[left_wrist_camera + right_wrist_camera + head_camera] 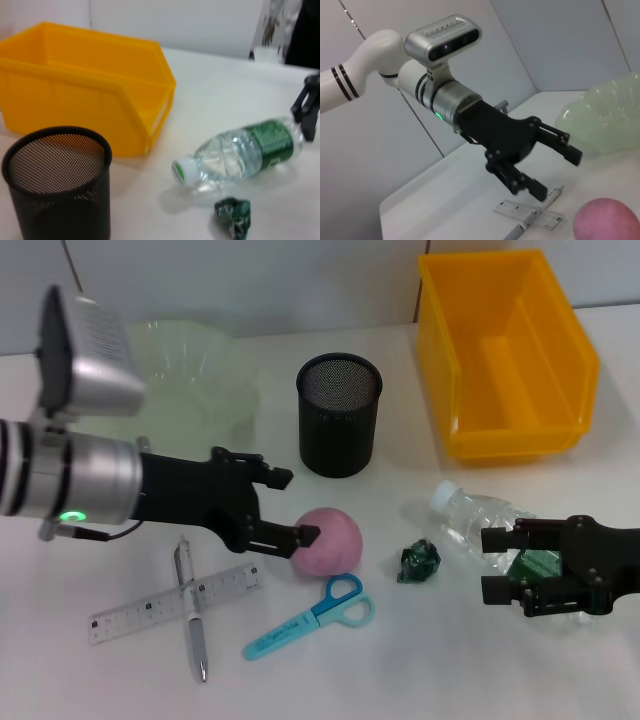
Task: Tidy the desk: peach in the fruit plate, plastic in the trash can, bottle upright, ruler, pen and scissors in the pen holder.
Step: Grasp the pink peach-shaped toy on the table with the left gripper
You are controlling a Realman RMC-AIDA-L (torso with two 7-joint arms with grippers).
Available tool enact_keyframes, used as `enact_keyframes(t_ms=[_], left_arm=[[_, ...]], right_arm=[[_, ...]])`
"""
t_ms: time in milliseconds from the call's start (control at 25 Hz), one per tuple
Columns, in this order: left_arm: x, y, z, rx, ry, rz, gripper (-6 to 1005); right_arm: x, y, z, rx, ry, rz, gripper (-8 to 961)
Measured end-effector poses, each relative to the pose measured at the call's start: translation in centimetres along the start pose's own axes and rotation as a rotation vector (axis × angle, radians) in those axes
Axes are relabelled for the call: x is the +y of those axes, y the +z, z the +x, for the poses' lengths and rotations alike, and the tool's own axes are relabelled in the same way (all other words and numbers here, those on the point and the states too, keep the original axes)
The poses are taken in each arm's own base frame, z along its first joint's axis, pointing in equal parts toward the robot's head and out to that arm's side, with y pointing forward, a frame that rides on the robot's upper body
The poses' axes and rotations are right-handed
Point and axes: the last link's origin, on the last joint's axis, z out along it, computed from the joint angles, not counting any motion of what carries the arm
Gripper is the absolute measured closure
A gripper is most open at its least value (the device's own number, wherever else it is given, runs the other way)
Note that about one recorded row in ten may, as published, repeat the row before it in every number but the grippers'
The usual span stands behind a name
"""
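The pink peach [332, 540] lies mid-table, and my left gripper [293, 507] stands open just left of it, both fingertips still clear of it. The pale green fruit plate [205, 380] is behind my left arm. A clear bottle [470, 520] with a green label lies on its side at the right; my right gripper [497, 565] is open, its fingers hovering above the label end. Crumpled green plastic [419, 560] sits between peach and bottle. The ruler [150, 610], the pen [193, 625] lying across it and the blue scissors [310, 618] lie in front. The black mesh pen holder [340, 415] stands upright behind the peach.
The yellow bin [505, 355] stands at the back right, next to the pen holder [60, 180]. In the left wrist view the bottle [245, 150] points its white cap toward the holder, with the plastic [232, 215] beside it. A white wall backs the table.
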Motion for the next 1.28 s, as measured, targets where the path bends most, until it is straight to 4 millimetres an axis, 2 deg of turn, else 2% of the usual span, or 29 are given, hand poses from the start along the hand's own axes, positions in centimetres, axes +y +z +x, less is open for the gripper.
enact_keyframes(t_ms=[200, 280, 320, 600, 1280], left_arm=[[0.2, 1.9, 0.2, -0.067, 0.073, 0.014, 194], [0.2, 1.9, 0.2, -0.067, 0.073, 0.014, 194], [0.4, 2.8, 0.4, -0.087, 0.103, 0.024, 194], [0.6, 4.1, 0.5, -0.13, 0.136, 0.03, 229], [0.8, 5.7, 0.1, -0.18, 0.162, 0.05, 313]], right_arm=[[-0.1, -0.3, -0.1, 0.002, 0.006, 0.007, 138], [-0.2, -0.3, -0.1, 0.003, 0.01, 0.011, 138], [-0.2, -0.4, -0.2, 0.004, 0.011, 0.013, 138], [-0.3, -0.4, -0.2, 0.007, 0.015, 0.014, 138], [-0.3, -0.3, -0.4, 0.007, 0.02, 0.009, 138]])
